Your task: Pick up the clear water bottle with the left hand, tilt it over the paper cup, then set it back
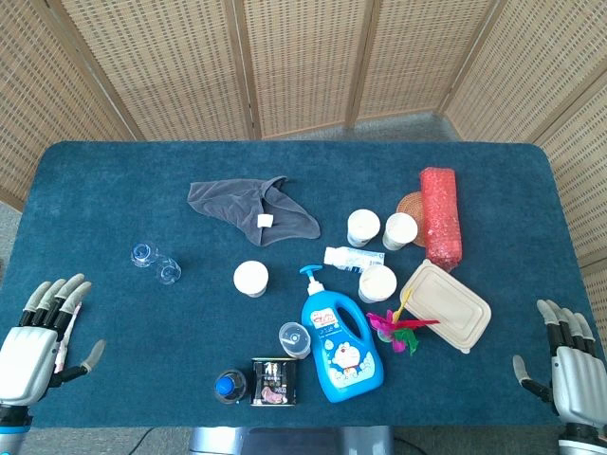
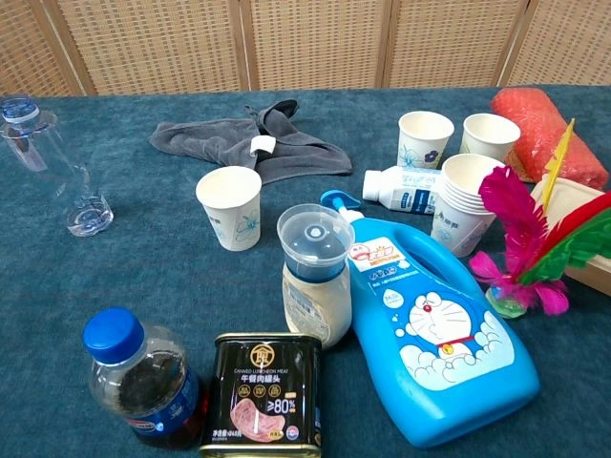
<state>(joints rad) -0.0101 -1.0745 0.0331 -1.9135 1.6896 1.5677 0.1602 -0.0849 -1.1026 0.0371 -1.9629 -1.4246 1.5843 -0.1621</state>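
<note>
Both hands, left hand (image 1: 43, 336) and right hand (image 1: 569, 355), lie released, so the left one should reach to the bottle (image 2: 52, 167) and grip its middle.

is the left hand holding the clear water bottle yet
No, the left hand hangs open at the table's near edge, well apart from the clear water bottle, which stands alone on the blue cloth.

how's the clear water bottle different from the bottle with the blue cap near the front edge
The clear water bottle looks empty and see-through with a clear cap; the blue-capped bottle holds dark liquid and carries a blue label. The clear bottle stands alone at the table's left side, about halfway back; the blue-capped one stands at the front edge beside the luncheon meat can. Both are upright clear plastic, and neither hand touches them.
</note>
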